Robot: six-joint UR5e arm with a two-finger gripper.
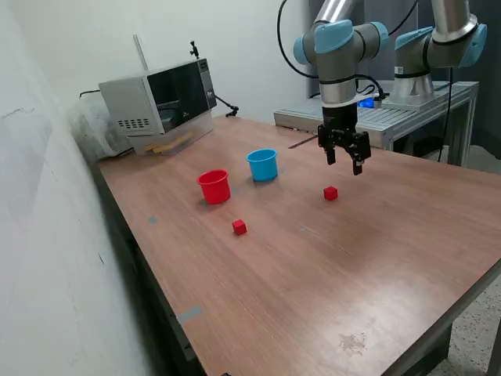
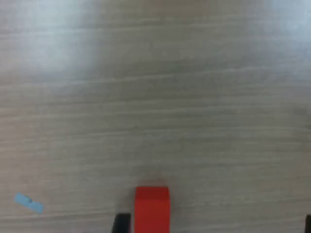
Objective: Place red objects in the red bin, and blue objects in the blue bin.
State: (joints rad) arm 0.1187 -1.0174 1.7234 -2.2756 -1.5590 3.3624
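The end effector point(image 1: 344, 159) is held open and empty above the worktop point(image 1: 329, 274). One red cube point(image 1: 330, 193) lies just below it (the other point(image 1: 239, 227) well apart).

Place: a robotics lab or test room, not a home.
Robot arms: two grey arms with light-blue joint caps point(image 1: 340, 39) stand at the far side; the second arm point(image 1: 438, 43) is bolted to a metal frame stand point(image 1: 438, 98).
Cabling: black cables point(image 1: 286, 47) hang loose behind the arms.
Bench: a long wood-grain bench point(image 1: 329, 258) against a bare white wall point(image 1: 47, 235).
Oddment: a grey microwave oven point(image 1: 160, 98) sits on the bench's far corner.
Floor: speckled hard floor point(image 1: 473, 345).
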